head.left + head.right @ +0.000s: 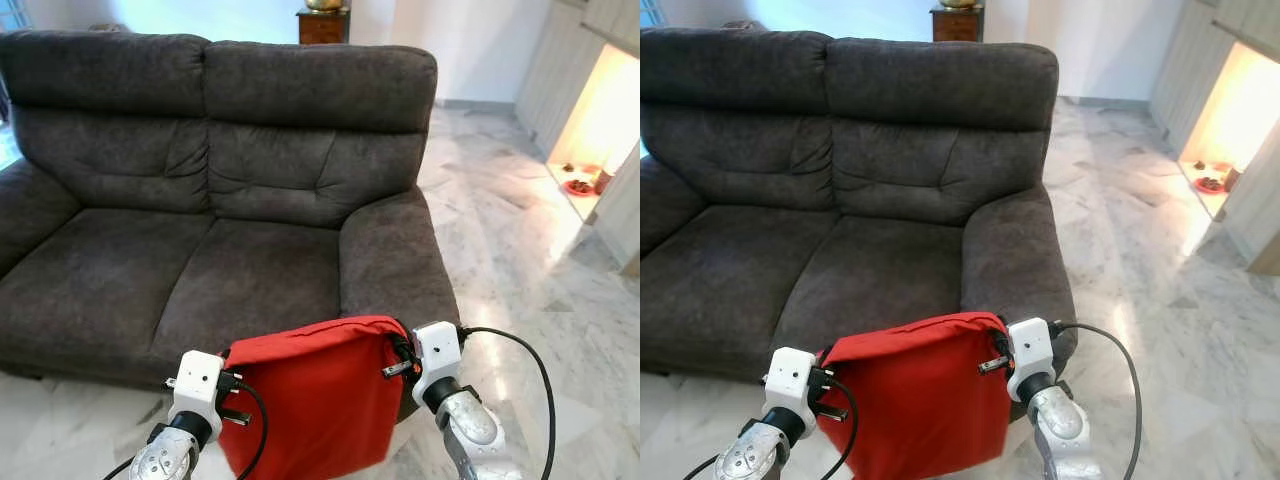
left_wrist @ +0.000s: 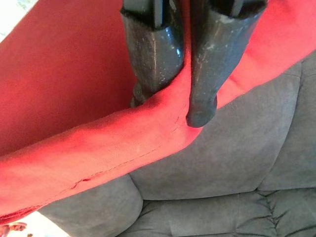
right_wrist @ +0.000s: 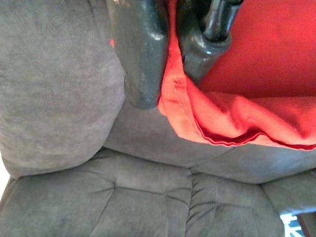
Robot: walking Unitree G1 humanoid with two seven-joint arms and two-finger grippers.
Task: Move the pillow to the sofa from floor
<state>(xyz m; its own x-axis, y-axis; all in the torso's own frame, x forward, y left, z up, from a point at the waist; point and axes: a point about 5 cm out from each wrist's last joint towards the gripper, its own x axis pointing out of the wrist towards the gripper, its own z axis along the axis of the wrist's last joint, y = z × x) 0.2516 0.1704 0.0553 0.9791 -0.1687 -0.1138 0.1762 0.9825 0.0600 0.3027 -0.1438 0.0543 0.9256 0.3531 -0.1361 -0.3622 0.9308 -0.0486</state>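
Marble floor (image 1: 520, 260) fronts the grey sofa (image 1: 250, 270); wrist views show left gripper (image 2: 177, 106) and right gripper (image 3: 165, 89) each clamped on the red pillow's (image 1: 310, 405) top corners.

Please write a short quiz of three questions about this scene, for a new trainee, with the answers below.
1. True or false: the red pillow already lies on the sofa seat.
2. Which grippers hold the pillow? A) left alone B) right alone C) both
3. Fill in: each gripper pinches the pillow at its ____ edge.

Key
1. False. The pillow hangs in front of the sofa, held up between the two arms.
2. C. The left gripper and the right gripper each have their jaws shut on the red fabric.
3. Upper. The left gripper grips near the upper left corner, the right gripper near the upper right corner.
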